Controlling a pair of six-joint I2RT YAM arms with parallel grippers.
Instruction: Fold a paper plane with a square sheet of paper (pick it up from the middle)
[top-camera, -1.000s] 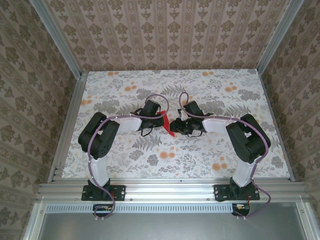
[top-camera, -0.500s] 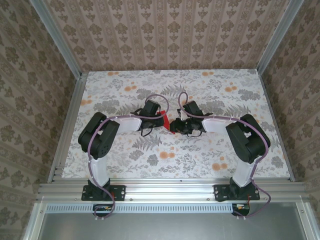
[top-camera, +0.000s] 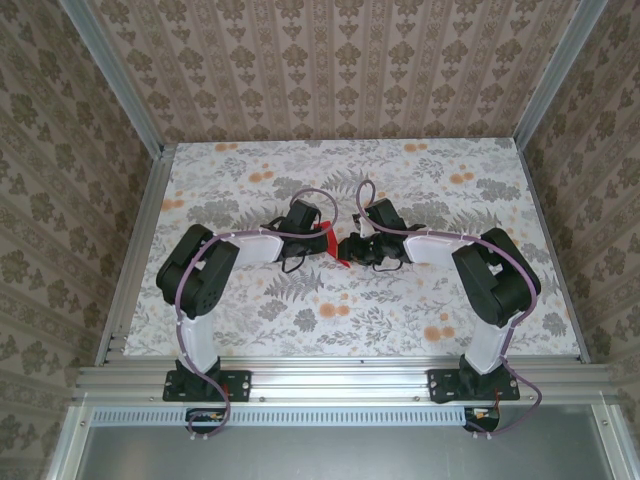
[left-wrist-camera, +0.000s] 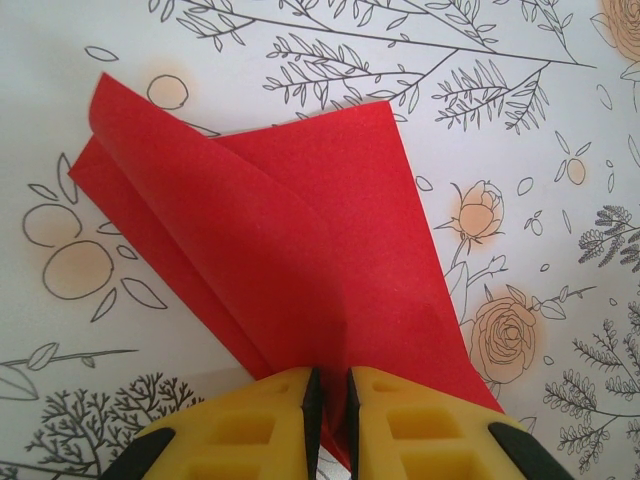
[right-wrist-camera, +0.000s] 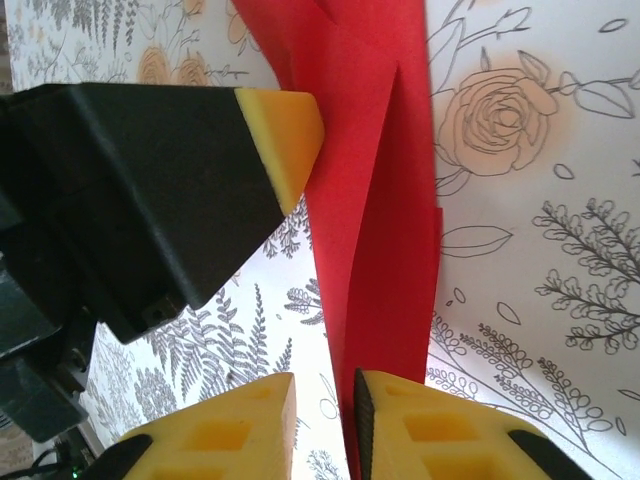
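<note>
The square sheet of paper is bright red and folded over into a loose double layer above the floral table. My left gripper is shut on its near corner, with red pinched between the yellow fingers. In the right wrist view the paper hangs as a narrow creased strip. My right gripper straddles its lower edge, still open by a narrow gap, and the paper lies against the right finger. From above, both grippers meet at mid-table, left and right, with a red tip between them.
The left gripper's black body and yellow fingertip stand close to the upper left of my right gripper. The floral tablecloth stretches around both arms. Aluminium rails and patterned walls bound the table.
My right gripper has shifted slightly toward the left gripper and its jaws have narrowed around the paper. Less red shows from above. The left gripper keeps its hold.
</note>
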